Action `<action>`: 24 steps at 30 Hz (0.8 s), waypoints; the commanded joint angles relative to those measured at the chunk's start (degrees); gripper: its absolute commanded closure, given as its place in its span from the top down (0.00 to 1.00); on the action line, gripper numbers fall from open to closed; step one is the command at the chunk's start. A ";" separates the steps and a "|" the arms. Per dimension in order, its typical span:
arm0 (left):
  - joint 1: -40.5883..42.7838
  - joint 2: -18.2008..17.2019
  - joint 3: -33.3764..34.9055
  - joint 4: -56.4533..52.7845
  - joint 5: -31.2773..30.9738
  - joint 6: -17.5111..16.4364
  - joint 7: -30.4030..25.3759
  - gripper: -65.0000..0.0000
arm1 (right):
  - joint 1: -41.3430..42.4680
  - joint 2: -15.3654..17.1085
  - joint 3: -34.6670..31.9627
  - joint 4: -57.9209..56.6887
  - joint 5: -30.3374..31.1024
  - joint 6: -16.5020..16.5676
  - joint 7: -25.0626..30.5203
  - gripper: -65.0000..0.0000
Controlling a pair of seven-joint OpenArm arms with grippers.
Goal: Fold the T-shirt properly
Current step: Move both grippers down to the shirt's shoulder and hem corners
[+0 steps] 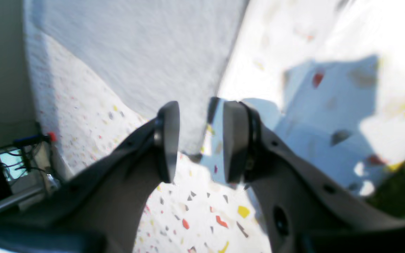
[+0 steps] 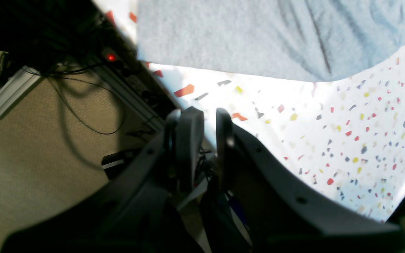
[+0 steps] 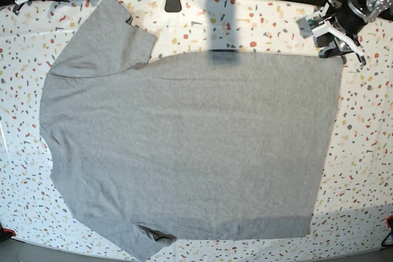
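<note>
The T-shirt [image 3: 184, 145] lies flat, unfolded; both grippers' fingers stand apart, empty. Next, the left gripper [image 1: 200, 140] should pinch the hem corner beside it.

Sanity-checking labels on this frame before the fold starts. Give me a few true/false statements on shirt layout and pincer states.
1. The T-shirt lies spread flat on the speckled table. True.
2. Black lettering shows on the shirt's upward face. False: the visible face is plain grey.
3. The left pincer is clamped on the shirt's hem. False: its jaws stand apart with nothing between them, beside the shirt's corner.
4. The right pincer holds no fabric. True: the shirt edge lies apart from it.
5. Both arms sit over the shirt's middle. False: they are at the table's far corners.
</note>
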 commanded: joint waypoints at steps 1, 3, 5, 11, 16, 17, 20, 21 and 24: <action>-1.14 -0.98 -0.35 -0.52 0.07 1.33 -0.42 0.32 | -0.31 0.35 0.42 0.83 -0.09 -1.75 0.48 0.18; -3.19 -0.96 -0.35 -3.45 0.57 1.33 -0.42 0.32 | 0.57 0.35 0.42 0.83 -0.09 -2.62 0.46 0.18; -4.85 -0.96 -0.35 -6.03 0.55 1.36 -0.33 0.31 | 1.51 0.22 0.39 0.83 -0.09 -2.80 0.46 0.18; -6.64 -0.96 -0.35 -9.84 0.57 1.36 -0.92 0.31 | 3.43 -0.92 0.42 0.85 0.09 -3.15 -0.13 0.18; -7.82 -1.01 0.02 -10.21 0.55 1.33 -2.49 0.31 | 3.43 -0.90 0.39 1.53 0.09 -4.68 -0.24 0.18; -8.26 -0.96 0.15 -10.23 0.52 1.33 -2.49 0.31 | 3.43 -0.90 0.39 1.79 0.09 -4.70 -0.39 0.18; -9.55 -1.01 1.31 -10.23 0.55 1.31 -2.27 0.31 | 3.43 -0.90 0.39 2.78 0.09 -4.68 -0.74 0.18; -10.16 -0.98 1.95 -10.23 0.52 1.29 -2.25 0.31 | 3.43 -0.90 0.39 3.19 0.09 -4.70 -1.09 0.18; -11.98 -0.98 4.39 -11.04 0.55 1.27 -1.44 0.31 | 3.41 -0.92 0.39 4.55 0.09 -4.68 -2.54 0.18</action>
